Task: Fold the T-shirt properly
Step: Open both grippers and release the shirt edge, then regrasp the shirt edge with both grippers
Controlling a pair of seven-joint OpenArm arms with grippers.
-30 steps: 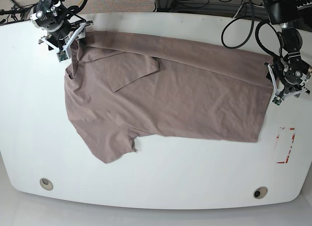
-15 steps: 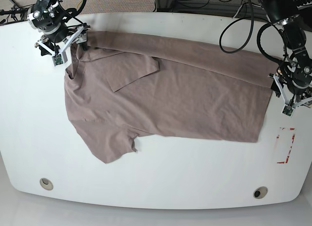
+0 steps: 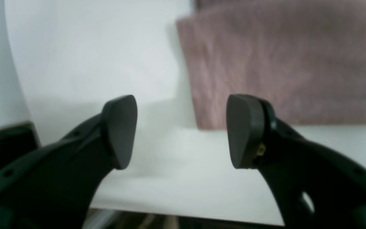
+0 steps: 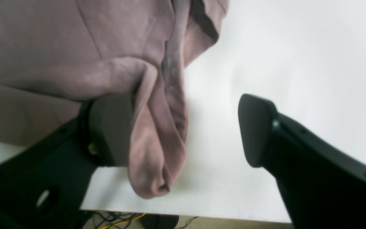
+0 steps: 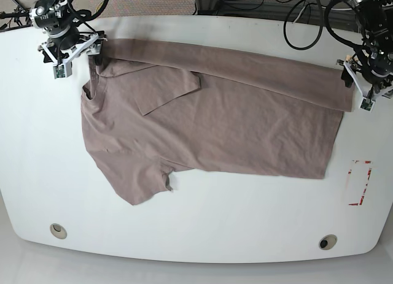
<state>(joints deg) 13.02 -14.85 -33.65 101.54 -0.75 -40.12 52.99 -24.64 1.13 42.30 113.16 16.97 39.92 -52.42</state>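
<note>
White bench, T-shirt spread flat across its middle.
Mauve-brown shirt lies sideways: far edge folded over in a long band, one sleeve flipped onto the body, the other sleeve toward the near-left. Left gripper: jaws released, empty, beside the hem corner. Right gripper: jaws released, bunched cloth draped against one jaw.

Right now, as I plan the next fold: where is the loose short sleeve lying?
In the base view the sleeve sticks out at the T-shirt's near-left corner, flat on the white table, nearer the right gripper's side.
</note>
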